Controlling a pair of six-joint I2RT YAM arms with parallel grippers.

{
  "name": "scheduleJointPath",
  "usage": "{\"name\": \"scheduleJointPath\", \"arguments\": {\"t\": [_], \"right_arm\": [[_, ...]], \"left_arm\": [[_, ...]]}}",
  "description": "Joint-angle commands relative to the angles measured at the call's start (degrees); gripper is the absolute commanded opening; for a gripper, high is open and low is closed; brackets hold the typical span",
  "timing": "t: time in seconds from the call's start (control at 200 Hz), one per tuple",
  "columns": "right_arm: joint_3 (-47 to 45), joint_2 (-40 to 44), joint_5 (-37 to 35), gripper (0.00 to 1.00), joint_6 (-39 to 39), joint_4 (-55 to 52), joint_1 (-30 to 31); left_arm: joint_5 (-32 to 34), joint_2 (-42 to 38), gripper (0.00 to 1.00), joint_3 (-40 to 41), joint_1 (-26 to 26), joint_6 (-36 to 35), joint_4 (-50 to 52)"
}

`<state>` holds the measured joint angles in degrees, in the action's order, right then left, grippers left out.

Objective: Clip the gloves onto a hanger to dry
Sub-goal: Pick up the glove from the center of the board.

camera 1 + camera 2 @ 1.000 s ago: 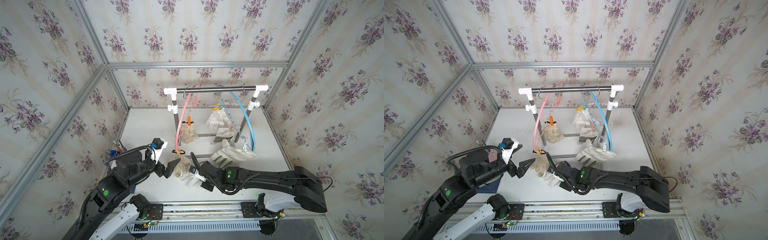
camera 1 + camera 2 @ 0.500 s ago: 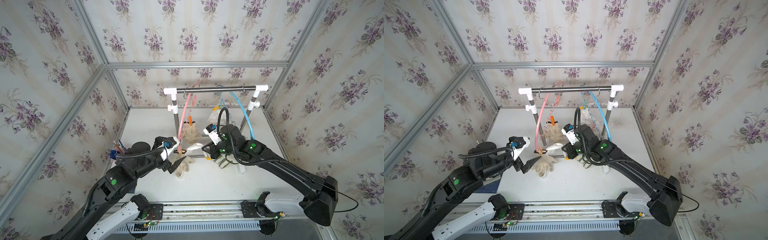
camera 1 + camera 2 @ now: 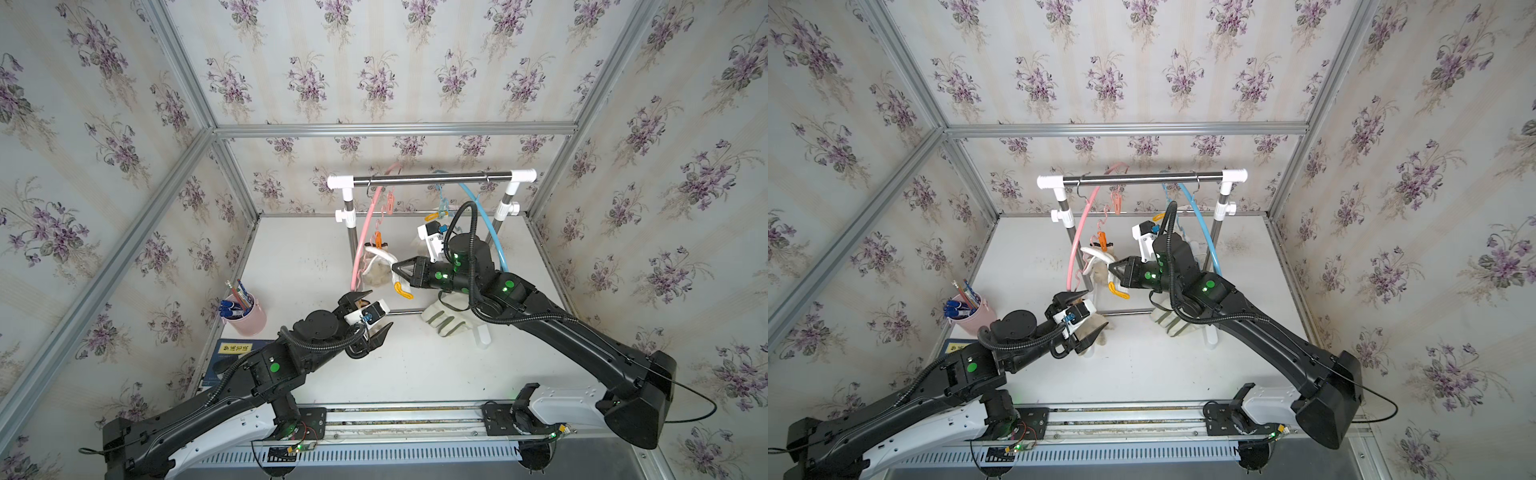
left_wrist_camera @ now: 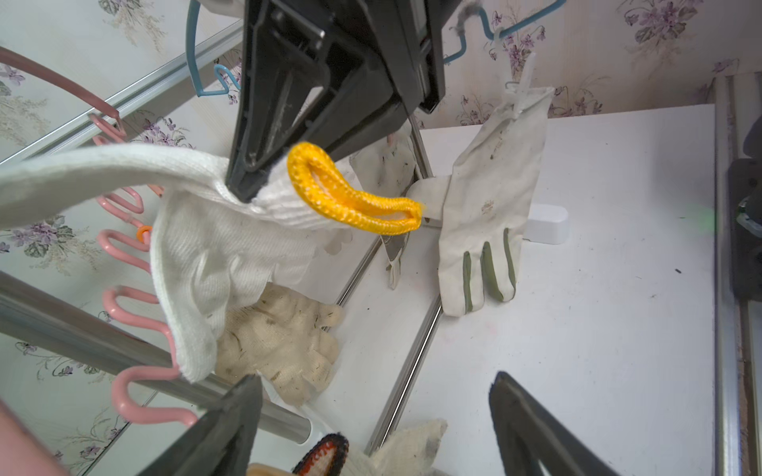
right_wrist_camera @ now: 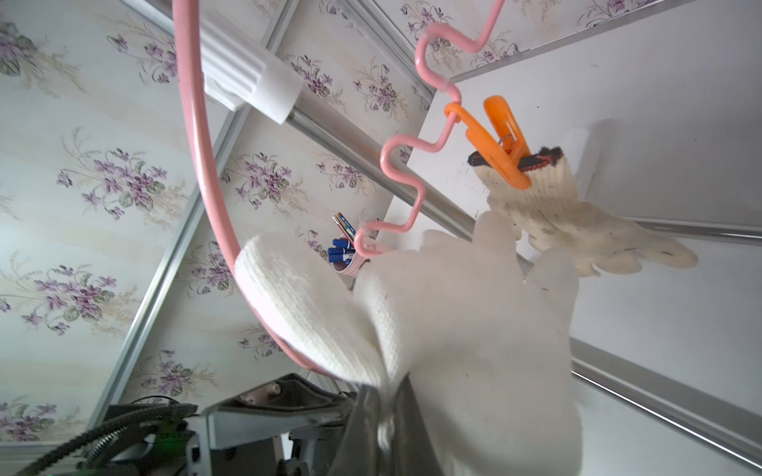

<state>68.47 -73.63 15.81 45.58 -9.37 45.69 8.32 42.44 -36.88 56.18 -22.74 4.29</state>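
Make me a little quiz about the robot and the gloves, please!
1. True or false: the right end effector is shut on the white knit glove with the yellow cuff edge.
2. Which colour is the clip holding the cream glove on the pink hanger? A green, B orange, C black.
3. Fill in: the left end effector holds ____.

Key: 1 true. 2 B. 3 nothing; its jaws stand open.
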Motion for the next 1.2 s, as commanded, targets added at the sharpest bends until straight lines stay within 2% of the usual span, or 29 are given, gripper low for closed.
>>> {"name": "scheduleJointPath", "arguments": {"t": [0.0, 0.255, 0.35, 0.55, 0.744, 1.049, 1.089, 1.194], "right_arm": [[-0.9, 0.5, -2.8, 0.00, 7.8, 6.1, -0.1], [-5.8, 3.3, -8.5, 0.00, 18.4, 11.4, -0.1], [-7.8, 4.6, -10.5, 0.00, 21.8, 13.3, 0.0], [-12.2, 6.5, -12.1, 0.00, 31.3, 16.8, 0.0], [-13.5, 8.1, -13.8, 0.00, 34.2, 16.7, 0.0], [-14.6, 7.4, -11.5, 0.00, 38.2, 19.7, 0.0], [-14.8, 7.4, -11.2, 0.00, 38.7, 19.8, 0.0], [-15.4, 7.9, -10.8, 0.00, 39.3, 20.1, 0.0]], "left_arm": [[4.4, 1.4, 0.82, 2.6, 1.7, 4.9, -14.6], [14.5, 9.1, 0.78, 9.2, 7.6, 10.4, -37.2], [20.0, 13.8, 0.77, 10.2, 10.3, 10.2, -45.4], [27.1, 23.1, 0.75, 8.6, 13.6, 5.7, -58.2], [28.8, 26.2, 0.67, 6.2, 13.6, 3.9, -60.8], [30.5, 31.8, 0.56, 4.1, 13.6, 2.8, -65.1], [31.0, 32.2, 0.50, 4.0, 13.6, 2.6, -65.5], [32.0, 33.3, 0.42, 3.9, 13.5, 1.8, -66.9]]}}
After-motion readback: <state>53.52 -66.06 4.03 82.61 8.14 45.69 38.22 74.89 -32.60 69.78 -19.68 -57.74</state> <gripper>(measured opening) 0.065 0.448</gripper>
